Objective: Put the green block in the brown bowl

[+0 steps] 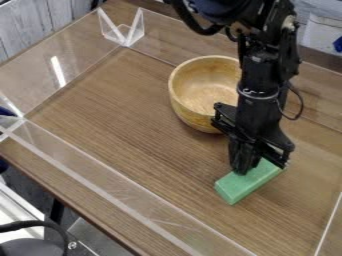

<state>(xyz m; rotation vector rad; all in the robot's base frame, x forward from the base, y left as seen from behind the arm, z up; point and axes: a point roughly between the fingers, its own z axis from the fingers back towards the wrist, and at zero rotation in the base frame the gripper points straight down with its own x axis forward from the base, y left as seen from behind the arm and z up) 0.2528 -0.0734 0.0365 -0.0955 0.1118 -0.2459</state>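
Fingers [243,160] of the black robot arm [262,70] point straight down in the lower right of the frame, drawn together into one narrow dark tip. That tip meets the top of the small flat mint-green rectangular block [262,178]. Whether the fingers pinch the block's edges or only press against it cannot be told from this view.

The block lies flat on the brown wood-grain counter [120,125], right of centre and low in the frame. Its long side runs diagonally, from lower left up toward the right. The fingers stand over its left half, and its right end sticks out clear of them.

The round light tan wooden bowl [191,114] with thick walls sits above and to the left of the block, upright, near it but not touching — a strip of bare counter shows between the two. The inside of the bowl that is in view shows only grained wood. The arm rises in front of the bowl's right side and hides part of its rim there.

Clear acrylic walls [80,168] border the counter along the left and lower edges — they catch bright reflections. A small clear V-shaped acrylic piece [122,30] stands at the upper left, well apart from the bowl and the block.
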